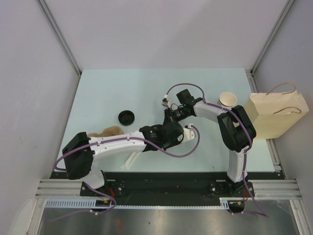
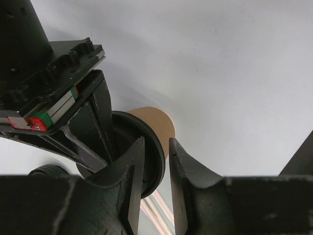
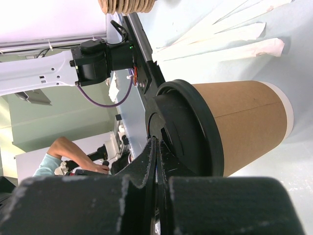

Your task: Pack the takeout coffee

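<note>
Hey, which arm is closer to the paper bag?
Right. The right arm has its elbow just beside the paper bag; the left arm reaches in from the far left.

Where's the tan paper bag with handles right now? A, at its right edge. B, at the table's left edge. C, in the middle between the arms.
A: the tan paper bag with handles lies at the pale green table's right edge, just beyond the stack of lidless tan paper cups.
</note>
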Controlling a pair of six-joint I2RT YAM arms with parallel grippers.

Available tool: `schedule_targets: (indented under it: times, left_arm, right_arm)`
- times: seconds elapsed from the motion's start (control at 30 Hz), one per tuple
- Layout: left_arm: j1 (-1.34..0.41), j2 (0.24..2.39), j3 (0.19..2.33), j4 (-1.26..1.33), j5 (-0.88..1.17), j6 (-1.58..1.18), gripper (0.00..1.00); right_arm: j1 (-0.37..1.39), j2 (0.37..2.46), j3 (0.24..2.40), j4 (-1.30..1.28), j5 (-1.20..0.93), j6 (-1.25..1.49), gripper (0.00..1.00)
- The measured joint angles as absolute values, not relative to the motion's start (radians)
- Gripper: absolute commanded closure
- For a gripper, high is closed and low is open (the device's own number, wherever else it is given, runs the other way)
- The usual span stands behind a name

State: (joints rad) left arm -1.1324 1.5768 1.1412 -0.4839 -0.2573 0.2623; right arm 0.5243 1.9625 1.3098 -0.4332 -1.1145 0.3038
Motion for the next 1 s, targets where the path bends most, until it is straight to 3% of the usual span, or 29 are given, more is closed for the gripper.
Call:
schedule_targets:
  times: [1.0]
  left_arm:
    - [-1.149,1.589,1.059,-0.338,-0.304,0.272,0.73]
  right_arm:
    - [0.524,1.967,1.314,-0.437,-1.116,0.302,1.0]
